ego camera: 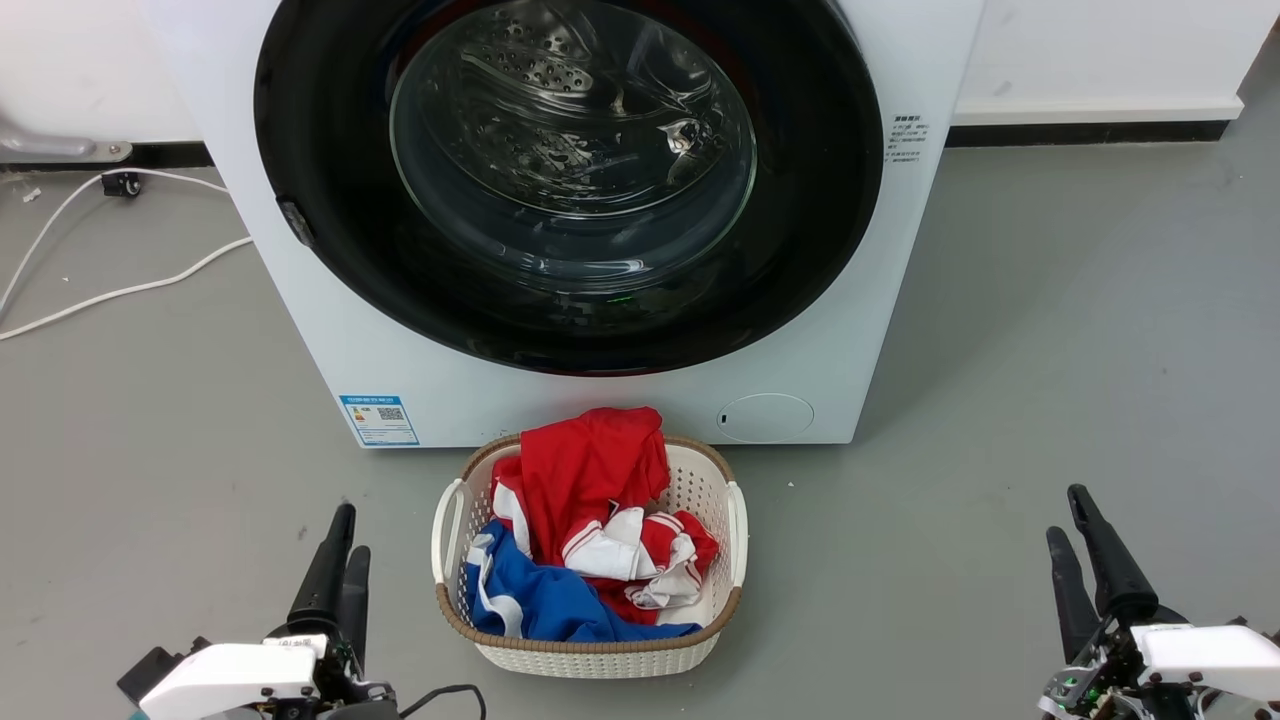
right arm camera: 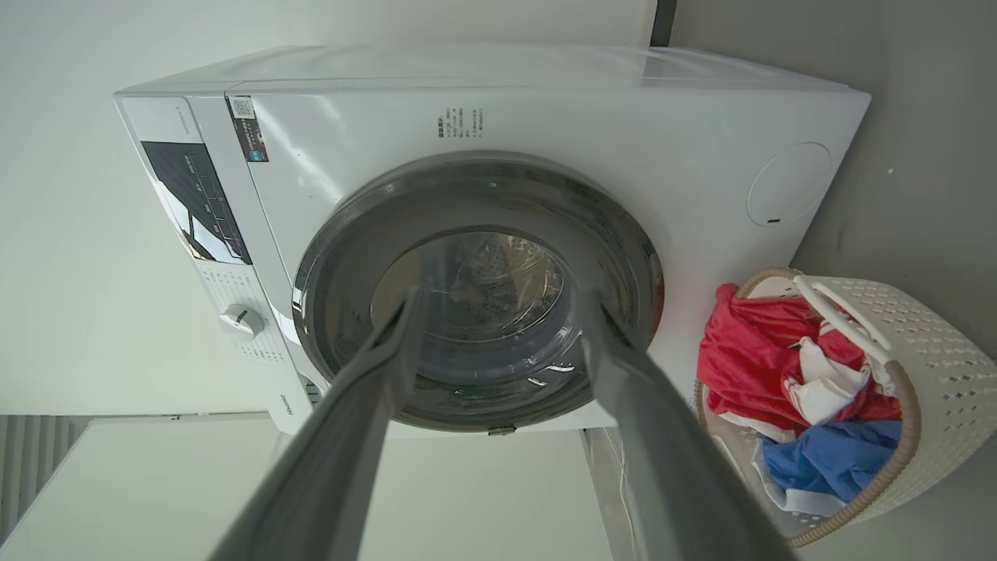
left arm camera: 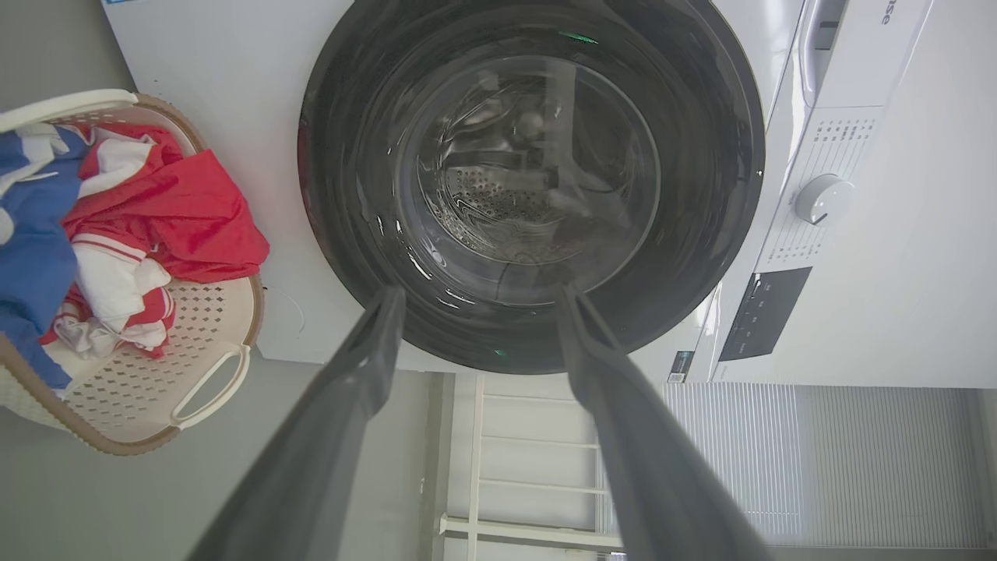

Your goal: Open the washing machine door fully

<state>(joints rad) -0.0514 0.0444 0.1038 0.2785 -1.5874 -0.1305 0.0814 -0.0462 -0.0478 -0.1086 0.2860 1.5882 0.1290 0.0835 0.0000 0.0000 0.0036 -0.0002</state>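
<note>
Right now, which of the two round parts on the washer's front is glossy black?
The washing machine door, the large disc with a clear glass centre; the small low flap is white.

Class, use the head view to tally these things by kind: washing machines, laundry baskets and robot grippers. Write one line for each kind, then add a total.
washing machine: 1
laundry basket: 1
grippers: 2 (left gripper, right gripper)
Total: 4
</note>
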